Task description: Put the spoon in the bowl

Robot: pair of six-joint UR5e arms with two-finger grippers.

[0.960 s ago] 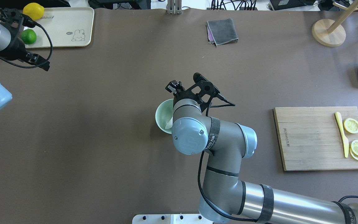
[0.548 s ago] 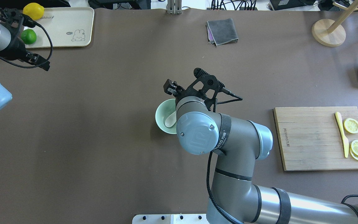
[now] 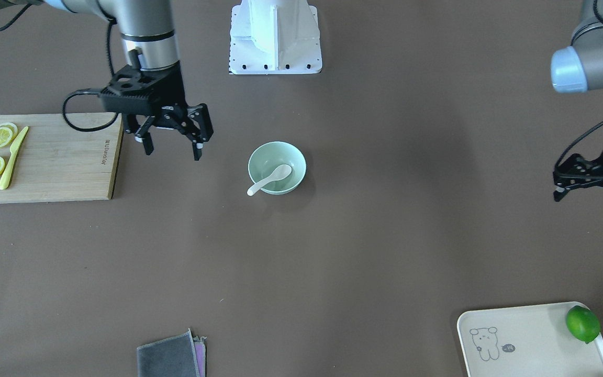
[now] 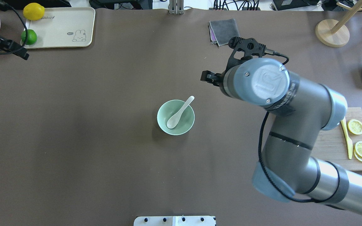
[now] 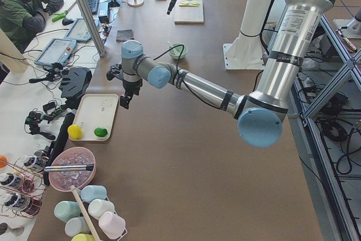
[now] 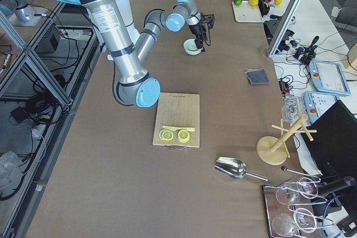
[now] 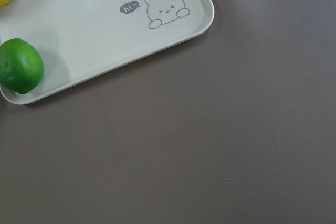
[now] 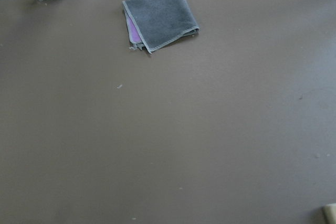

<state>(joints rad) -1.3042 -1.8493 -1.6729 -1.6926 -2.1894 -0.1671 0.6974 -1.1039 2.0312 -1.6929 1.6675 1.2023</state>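
Note:
The white spoon [image 3: 269, 180] lies in the mint-green bowl [image 3: 292, 156] at mid-table, its scoop inside and its handle resting over the rim. In the overhead view the spoon [image 4: 181, 111] points to the bowl's [image 4: 185, 126] far right. My right gripper [image 3: 172, 151] is open and empty, raised above the table between the bowl and the cutting board, clear of both. My left gripper [image 3: 587, 201] is open and empty, far off near the tray side of the table.
A wooden cutting board [image 3: 55, 167] holds lemon slices and a yellow knife [image 3: 12, 157]. A cream tray [image 3: 526, 340] holds a lime [image 3: 582, 323]. A folded grey cloth [image 3: 168, 358] lies at the far edge. The robot's base [image 3: 275, 36] stands in front of the bowl.
My right gripper has drawn back from over the bowl toward the right and far side; the spoon stays in the bowl. My left arm has shifted further left.

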